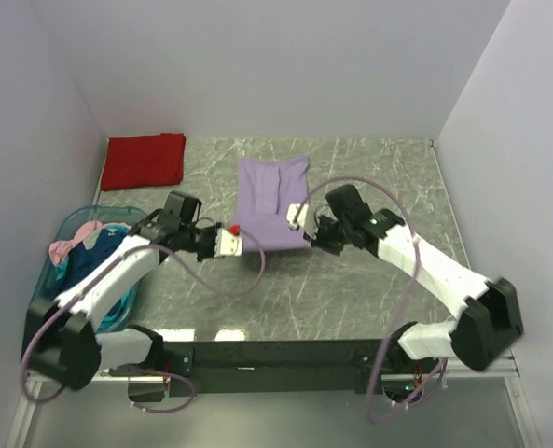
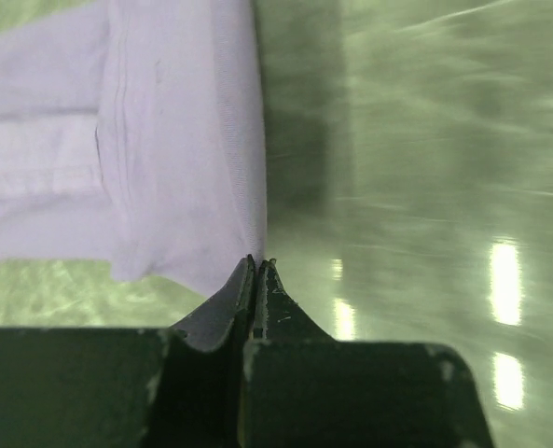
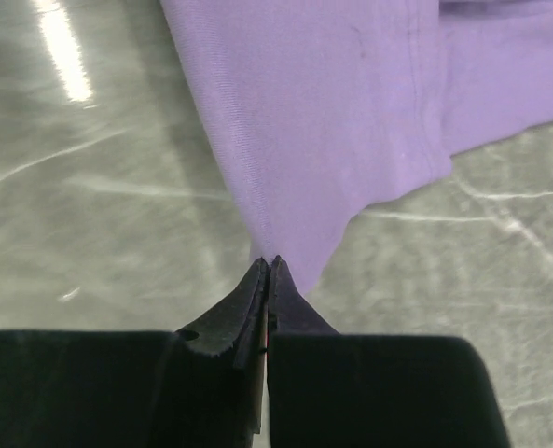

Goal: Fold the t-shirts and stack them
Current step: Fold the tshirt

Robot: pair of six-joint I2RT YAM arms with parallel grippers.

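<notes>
A light purple t-shirt (image 1: 271, 198) is held partly folded over the table's middle, its near edge lifted clear of the top. My left gripper (image 1: 242, 245) is shut on its near left corner, which shows in the left wrist view (image 2: 183, 140) running away from the closed tips (image 2: 259, 261). My right gripper (image 1: 299, 222) is shut on its near right corner; the right wrist view shows the cloth (image 3: 332, 103) pinched at the tips (image 3: 271, 261). A folded red t-shirt (image 1: 145, 161) lies at the back left. Pink (image 1: 69, 245) and dark blue (image 1: 94, 254) shirts lie bunched in the tub.
A translucent teal plastic tub (image 1: 63, 224) stands at the left edge of the table beside my left arm. White walls close in the table on the left, back and right. Purple cables loop from both arms over the marbled grey tabletop (image 1: 369, 280).
</notes>
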